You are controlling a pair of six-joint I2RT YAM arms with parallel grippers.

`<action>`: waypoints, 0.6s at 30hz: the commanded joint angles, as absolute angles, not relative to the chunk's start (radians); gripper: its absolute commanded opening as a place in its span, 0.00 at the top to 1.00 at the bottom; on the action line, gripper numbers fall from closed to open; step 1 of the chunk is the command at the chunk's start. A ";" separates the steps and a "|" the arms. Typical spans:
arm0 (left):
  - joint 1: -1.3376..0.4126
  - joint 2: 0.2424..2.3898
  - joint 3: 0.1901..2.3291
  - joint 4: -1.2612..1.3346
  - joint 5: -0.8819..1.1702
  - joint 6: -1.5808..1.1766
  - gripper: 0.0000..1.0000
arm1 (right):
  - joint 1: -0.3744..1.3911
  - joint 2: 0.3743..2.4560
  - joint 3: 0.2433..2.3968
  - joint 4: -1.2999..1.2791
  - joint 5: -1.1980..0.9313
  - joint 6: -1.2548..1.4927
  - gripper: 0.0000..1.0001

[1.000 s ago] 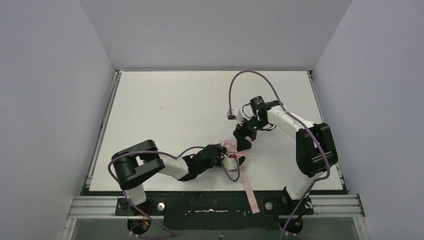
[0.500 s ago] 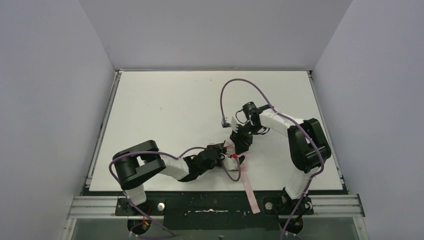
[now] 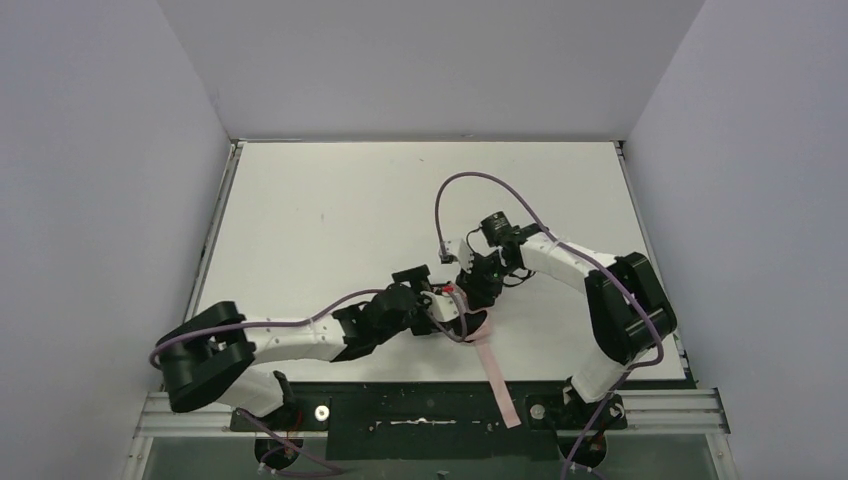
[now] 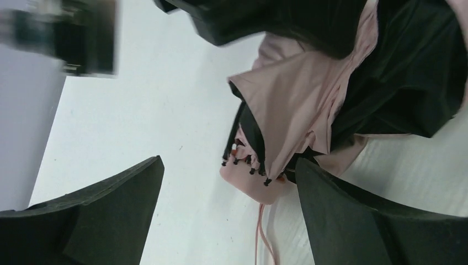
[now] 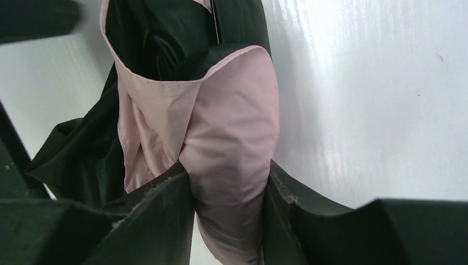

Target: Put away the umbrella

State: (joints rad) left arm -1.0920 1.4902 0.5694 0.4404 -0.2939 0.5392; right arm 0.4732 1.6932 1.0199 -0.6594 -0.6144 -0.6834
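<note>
Top external view barely shows the umbrella (image 5: 237, 110); right pincer (image 5: 229, 182) clenches its canopy, left pincer (image 4: 229, 163) released.

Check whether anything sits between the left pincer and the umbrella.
Nothing visible does. The left pincer stands open, and the umbrella lies bunched right ahead of it, with only bare table beside it. The right pincer pinches the pink cloth from the far side, not in the gap.

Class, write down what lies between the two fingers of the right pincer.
A fold of the umbrella, pale pink cloth, is pinched between the fingers of the right pincer. The right wrist view shows it.
</note>
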 commanded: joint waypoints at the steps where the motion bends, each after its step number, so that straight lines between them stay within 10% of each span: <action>1: -1.093 1.263 0.542 0.329 -0.187 0.369 0.13 | 0.497 1.686 0.923 -0.444 -0.264 -0.750 0.80; 18: -0.742 1.100 0.589 0.190 0.151 0.109 0.07 | 0.738 1.444 0.523 0.068 -0.003 -0.876 0.78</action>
